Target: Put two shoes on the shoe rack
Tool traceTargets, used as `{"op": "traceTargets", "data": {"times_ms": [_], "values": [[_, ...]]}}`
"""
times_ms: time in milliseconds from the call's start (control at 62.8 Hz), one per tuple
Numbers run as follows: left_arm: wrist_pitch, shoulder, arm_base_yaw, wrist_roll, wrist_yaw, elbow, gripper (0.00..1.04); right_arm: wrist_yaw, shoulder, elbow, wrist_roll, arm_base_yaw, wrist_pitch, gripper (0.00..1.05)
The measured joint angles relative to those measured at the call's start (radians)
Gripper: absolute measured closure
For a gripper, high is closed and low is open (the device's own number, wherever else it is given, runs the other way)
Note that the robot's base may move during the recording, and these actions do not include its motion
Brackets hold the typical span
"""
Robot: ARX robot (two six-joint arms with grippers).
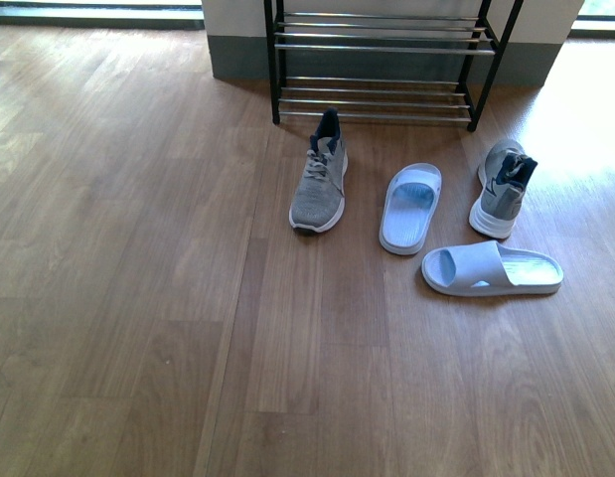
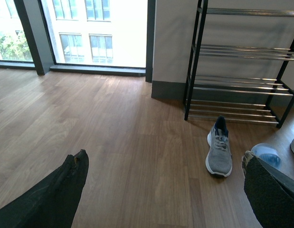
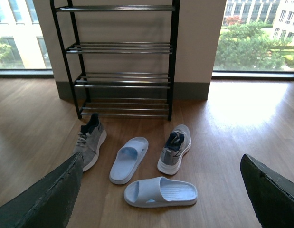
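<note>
Looking ahead from my body camera, I see the black shoe rack (image 1: 382,48) standing against the wall, with all four shoes on the wooden floor (image 1: 138,298) in front of it. One grey sneaker (image 1: 320,184) lies just before the rack's left leg, heel toward the rack. A pale blue slide (image 1: 410,207) lies beside it, also lengthwise, and the second grey sneaker (image 1: 503,189) sits further right, near the rack's right leg. The other slide (image 1: 492,268) lies crosswise, nearest to me, between those two. My left gripper (image 2: 164,156) hangs above the floor with its dark fingers (image 2: 52,199) spread wide, holding nothing. My right gripper (image 3: 161,160) is likewise wide apart and bare, facing the rack and the shoes.
</note>
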State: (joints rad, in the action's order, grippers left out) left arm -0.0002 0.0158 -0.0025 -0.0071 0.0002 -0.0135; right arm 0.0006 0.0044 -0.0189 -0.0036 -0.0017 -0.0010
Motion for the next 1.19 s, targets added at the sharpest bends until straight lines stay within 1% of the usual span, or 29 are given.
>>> {"op": "traceTargets", "data": {"times_ms": [1194], "values": [[0.0,0.0,0.0,0.0,0.0,0.0,0.09,0.0,0.0,0.0,0.0,0.0,0.0,0.09]]}}
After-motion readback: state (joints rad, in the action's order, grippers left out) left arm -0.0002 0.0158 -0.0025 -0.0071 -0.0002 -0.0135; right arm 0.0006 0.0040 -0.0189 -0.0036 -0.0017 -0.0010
